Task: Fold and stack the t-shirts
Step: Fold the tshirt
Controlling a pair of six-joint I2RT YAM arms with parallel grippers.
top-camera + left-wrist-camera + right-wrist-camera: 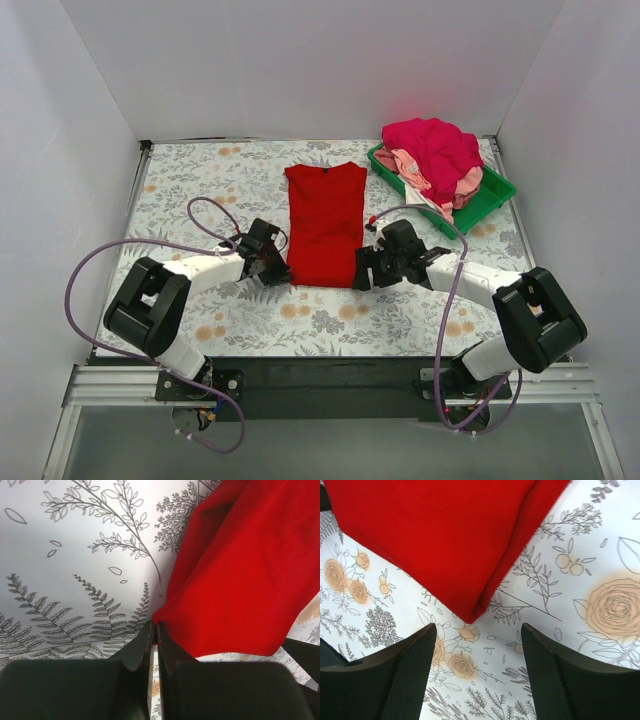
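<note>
The red t-shirt [325,225] lies flat on the floral table cover [200,180], folded into a long narrow rectangle. My left gripper [278,268] is at its near left corner; in the left wrist view the gripper [154,626] is shut on that corner of the red cloth [245,565]. My right gripper [362,272] is at the near right corner; in the right wrist view it [479,627] is open and empty, with the shirt's folded corner [445,535] just ahead of the fingertips. Magenta, pink and white shirts [435,150] are heaped in the tray.
A green plastic tray [495,200] stands at the back right, holding the heap of shirts. White walls enclose the table on three sides. Cables loop from both arms over the table cover.
</note>
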